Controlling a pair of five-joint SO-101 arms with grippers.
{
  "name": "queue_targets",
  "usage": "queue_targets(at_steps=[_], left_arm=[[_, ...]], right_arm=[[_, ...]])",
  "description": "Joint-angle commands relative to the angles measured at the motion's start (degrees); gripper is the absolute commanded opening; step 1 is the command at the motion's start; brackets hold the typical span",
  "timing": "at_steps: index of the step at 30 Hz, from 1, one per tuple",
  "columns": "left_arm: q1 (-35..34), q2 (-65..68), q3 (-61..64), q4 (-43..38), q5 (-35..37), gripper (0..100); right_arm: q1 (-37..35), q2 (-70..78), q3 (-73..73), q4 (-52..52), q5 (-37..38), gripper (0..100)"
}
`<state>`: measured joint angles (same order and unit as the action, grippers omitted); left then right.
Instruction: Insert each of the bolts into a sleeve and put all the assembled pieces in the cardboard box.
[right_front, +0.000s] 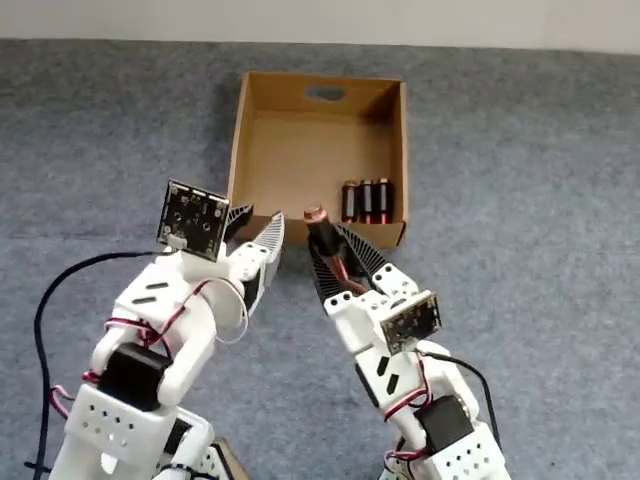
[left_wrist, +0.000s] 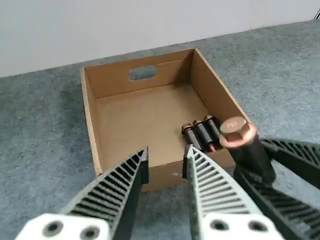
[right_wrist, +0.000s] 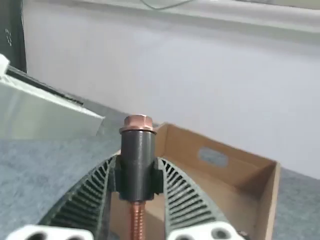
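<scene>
Your right gripper (right_front: 327, 240) is clamped on a dark sleeve (right_wrist: 137, 160) that already has a copper bolt (right_wrist: 137, 122) through it. The hexagonal head sits on top of the sleeve, and the threaded shank sticks out underneath, between the fingers. The piece stands roughly upright in the grip. From the high view, you are holding it at the near wall of the cardboard box (right_front: 238, 140), about halfway along that wall. Whether it is over the wall or just short of it cannot be told.

Your left gripper (right_front: 257, 222) has its fingers spread apart with nothing between them. It sits just beside the right gripper, in front of the box's near left corner. Through its own camera you see the near wall of the box in the gap between the two ribbed fingers (left_wrist: 125, 185), and the held bolt head (left_wrist: 237, 132) close alongside.

The box is open at the top and stands toward the far edge of the grey-covered table (right_front: 520, 150), about midway across. There is an oval handle slot in its far wall. Three assembled pieces (right_front: 366, 200) lie side by side in its near right corner, touching one another and resting against the near wall, with their copper heads pointing toward the far wall.
</scene>
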<state>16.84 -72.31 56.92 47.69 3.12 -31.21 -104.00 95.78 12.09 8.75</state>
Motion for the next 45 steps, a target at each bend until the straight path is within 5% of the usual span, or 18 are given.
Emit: queue_targets(at_steps=[1,6,11,14,27,34,38,45], left_arm=[[0.0,-0.5,-3.1,0.7,0.2,13],[-1.6,-0.5,-3.0,0.9,-2.5,12],[-8.6,-0.5,-0.9,0.9,-17.5,0],[-13.0,-0.5,4.6,0.6,-23.9,1],[-22.8,-0.5,24.8,0.5,-27.9,1],[-27.9,-0.5,25.3,1.7,-28.0,1],[-33.6,-0.4,25.9,1.9,-36.7,1],[-28.2,-0.4,34.2,-2.0,-40.7,1]], right_arm=[[-0.1,-0.7,7.9,-1.3,0.5,0.6],[-0.1,-0.7,7.9,-1.3,0.5,0.6],[-0.1,-0.6,7.9,-1.2,0.5,0.6],[0.0,-0.7,7.9,-0.7,0.5,0.6],[0.0,1.9,-21.2,22.5,-5.5,0.6],[1.2,26.7,-38.0,22.9,-5.9,0.6],[4.1,43.2,-47.3,22.4,-6.0,0.6],[7.3,72.4,-56.9,11.7,-6.1,0.6]])
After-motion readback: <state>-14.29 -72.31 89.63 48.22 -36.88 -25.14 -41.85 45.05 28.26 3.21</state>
